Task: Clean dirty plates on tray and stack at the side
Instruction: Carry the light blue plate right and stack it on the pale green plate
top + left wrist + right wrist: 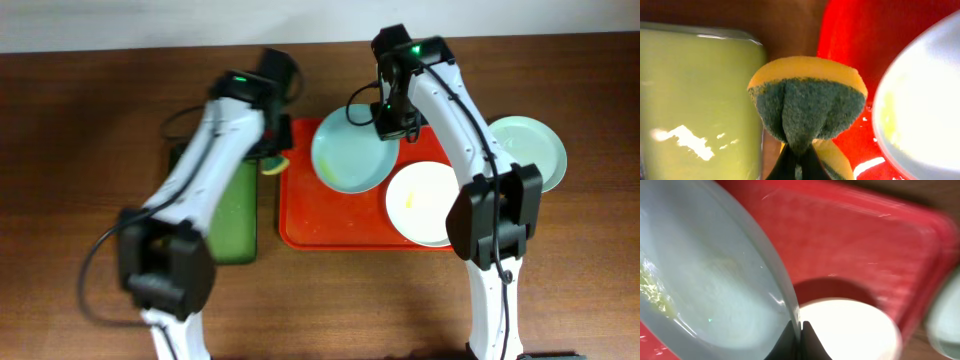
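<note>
Overhead camera looks straight down from high above the surface (80,120), taking in both arms, the red tray (320,225) and the green tray (240,220). Left wrist camera sits close behind the left hand (799,155) and faces out along its fingers. The sponge (807,100) pinched there fills mid-frame, with the green tray to the hand's left and the red tray to its right. Right wrist camera rides equally near the right hand (801,337), looking past the mint plate (705,280) clamped at its fingertips to the white plate (850,330) just beyond. All three views share the red tray.
</note>
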### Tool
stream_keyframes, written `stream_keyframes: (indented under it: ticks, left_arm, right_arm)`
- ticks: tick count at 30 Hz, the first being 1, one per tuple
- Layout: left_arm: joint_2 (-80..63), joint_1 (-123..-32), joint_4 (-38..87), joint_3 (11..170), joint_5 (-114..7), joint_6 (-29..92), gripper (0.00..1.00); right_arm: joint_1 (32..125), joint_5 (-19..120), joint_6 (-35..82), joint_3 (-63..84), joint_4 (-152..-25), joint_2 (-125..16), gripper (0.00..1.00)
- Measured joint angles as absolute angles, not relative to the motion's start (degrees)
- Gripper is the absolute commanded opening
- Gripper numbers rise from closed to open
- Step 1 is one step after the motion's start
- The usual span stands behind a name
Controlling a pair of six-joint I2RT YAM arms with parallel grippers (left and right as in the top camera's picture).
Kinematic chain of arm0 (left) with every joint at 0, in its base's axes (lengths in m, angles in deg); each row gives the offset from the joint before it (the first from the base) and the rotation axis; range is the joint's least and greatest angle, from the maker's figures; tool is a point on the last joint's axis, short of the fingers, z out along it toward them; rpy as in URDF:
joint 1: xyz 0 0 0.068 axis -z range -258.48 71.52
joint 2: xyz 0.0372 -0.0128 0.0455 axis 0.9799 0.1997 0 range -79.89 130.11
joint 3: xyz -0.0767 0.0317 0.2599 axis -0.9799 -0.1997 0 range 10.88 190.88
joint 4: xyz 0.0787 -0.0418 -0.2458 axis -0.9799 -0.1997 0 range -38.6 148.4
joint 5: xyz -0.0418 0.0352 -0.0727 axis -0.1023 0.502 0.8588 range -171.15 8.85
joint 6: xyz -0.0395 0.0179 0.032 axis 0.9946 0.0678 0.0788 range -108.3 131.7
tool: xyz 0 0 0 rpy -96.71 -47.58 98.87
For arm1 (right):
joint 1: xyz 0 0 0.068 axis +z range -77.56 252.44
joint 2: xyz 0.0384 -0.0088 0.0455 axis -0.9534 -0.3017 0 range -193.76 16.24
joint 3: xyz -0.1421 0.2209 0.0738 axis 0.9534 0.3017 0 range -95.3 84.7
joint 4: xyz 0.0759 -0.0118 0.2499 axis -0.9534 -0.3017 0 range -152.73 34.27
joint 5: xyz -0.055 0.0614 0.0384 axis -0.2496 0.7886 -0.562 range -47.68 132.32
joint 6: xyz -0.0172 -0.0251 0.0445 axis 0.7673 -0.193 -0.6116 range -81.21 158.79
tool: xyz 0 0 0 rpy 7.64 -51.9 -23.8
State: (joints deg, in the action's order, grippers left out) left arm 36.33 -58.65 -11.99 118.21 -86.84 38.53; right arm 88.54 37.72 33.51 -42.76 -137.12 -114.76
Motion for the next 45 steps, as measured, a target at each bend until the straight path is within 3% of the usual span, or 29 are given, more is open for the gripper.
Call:
stream_keyframes:
  ticks: [3, 6, 11, 14, 18, 20, 27, 29, 32, 38, 39, 40, 42, 45]
  left_arm:
    - [29.3, -64.9, -19.6, 119.7, -87.4, 38.5, 0.0]
    - [29.4, -69.2, -24.0, 119.5, -89.3, 38.3, 0.0]
    - [29.4, -70.6, -23.0, 116.5, -92.3, 38.3, 0.0]
    - [29.5, -70.6, -21.5, 113.7, -92.7, 38.3, 0.0]
    - [29.5, -70.6, -21.1, 113.5, -92.8, 38.3, 0.0]
    - [29.5, -70.6, -20.8, 113.4, -92.8, 38.3, 0.0]
    - [29.5, -70.6, -20.6, 113.4, -93.2, 38.3, 0.0]
    - [29.5, -70.6, -20.2, 113.4, -93.2, 38.3, 0.0]
    - [29.5, -70.6, -19.8, 113.4, -93.3, 38.3, 0.0]
    - [29.5, -70.6, -19.7, 113.4, -93.4, 38.3, 0.0]
    - [29.5, -70.6, -19.7, 113.4, -93.4, 38.3, 0.0]
    - [29.5, -70.6, -19.7, 113.4, -93.4, 38.3, 0.0]
    - [29.5, -70.6, -19.8, 113.4, -93.4, 38.3, 0.0]
    - [29.5, -70.6, -19.8, 113.4, -93.4, 38.3, 0.0]
  right_arm:
    - [90.9, 23.4, 32.1, -52.3, -145.5, -114.0, 0.04]
    - [99.0, 3.0, 31.5, -58.1, -152.5, -113.0, 0.04]
    - [112.6, -22.7, 31.5, -58.3, -152.7, -112.9, 0.04]
    - [116.9, -31.8, 31.5, -58.3, -152.7, -112.9, 0.04]
    - [115.4, -33.9, 29.4, -58.3, -152.5, -112.9, 0.04]
    - [110.2, -24.8, 27.0, -58.3, -148.0, -112.8, 0.04]
    - [71.8, 47.6, 44.9, -58.1, -147.0, -112.8, 0.04]
    - [66.5, 53.3, 46.2, -56.5, -147.7, -112.8, 0.04]
    - [51.6, 56.8, 46.6, -49.4, -145.0, -112.8, 0.04]
    - [37.7, 58.1, 41.2, -33.7, -133.2, -112.7, 0.06]
    - [36.8, 58.1, 40.7, -32.3, -131.9, -112.7, 0.15]
    - [36.0, 58.1, 40.2, -30.4, -130.5, -112.7, 0.51]
    - [36.1, 58.5, 39.3, -29.8, -128.7, -112.7, 0.62]
    - [36.2, 59.0, 37.7, -29.8, -129.0, -112.7, 0.64]
